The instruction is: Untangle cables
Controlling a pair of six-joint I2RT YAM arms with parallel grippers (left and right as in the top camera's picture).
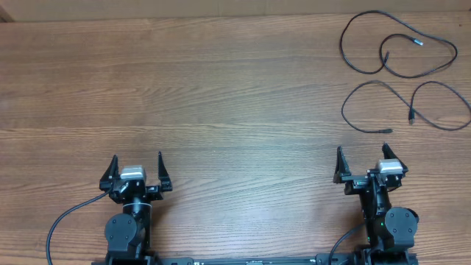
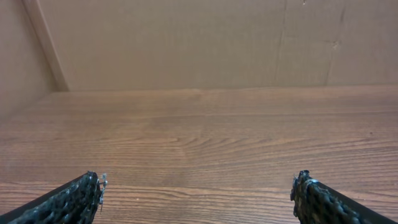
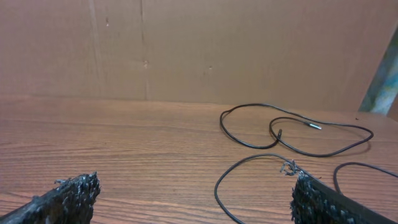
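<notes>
Loosely, 2 thin black cables (image 1: 341, 46) curl on wood-grain table (image 1: 221, 88).

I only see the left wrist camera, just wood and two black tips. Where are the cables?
Observer: On the far right of the table, ahead of the right end effector: far cable loops and near cable loops.
Operator: Are they knotted together?
Observer: From overhead, the far and near loops look apart, not crossing each other.
Operator: Is the other arm grabbing one?
Observer: No. Its jaws are open and empty, short of the cables.
</notes>
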